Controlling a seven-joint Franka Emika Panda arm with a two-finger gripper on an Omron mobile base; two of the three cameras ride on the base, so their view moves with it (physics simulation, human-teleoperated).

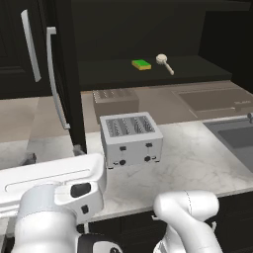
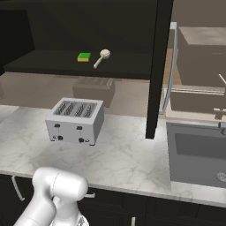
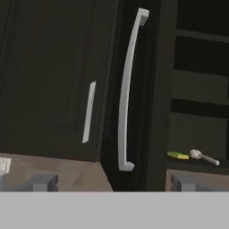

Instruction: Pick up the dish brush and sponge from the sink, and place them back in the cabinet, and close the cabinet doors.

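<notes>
The green and yellow sponge [image 1: 141,64] [image 2: 84,57] [image 3: 178,155] lies flat on the dark shelf of the open cabinet [image 1: 108,75] [image 2: 48,62]. Just right of it lies the dish brush [image 1: 164,63] [image 2: 102,57] [image 3: 203,156], its head to the back. Both cabinet doors stand open, edge-on: the left door [image 1: 69,74] [image 3: 147,89] with its long silver handle [image 1: 55,79] [image 3: 126,89], and the right door [image 2: 158,66]. My gripper [image 3: 112,183] is open and holds nothing, facing the left door's handle from a distance. The dark sink [image 1: 237,136] [image 2: 198,150] is off to the right.
A silver toaster [image 1: 131,138] [image 2: 76,120] stands on the marble counter [image 1: 197,163] [image 2: 123,154] below the shelf. A faucet [image 2: 219,112] rises behind the sink. A closed neighbouring door with a shorter handle [image 1: 30,44] [image 3: 89,112] is left of the open one.
</notes>
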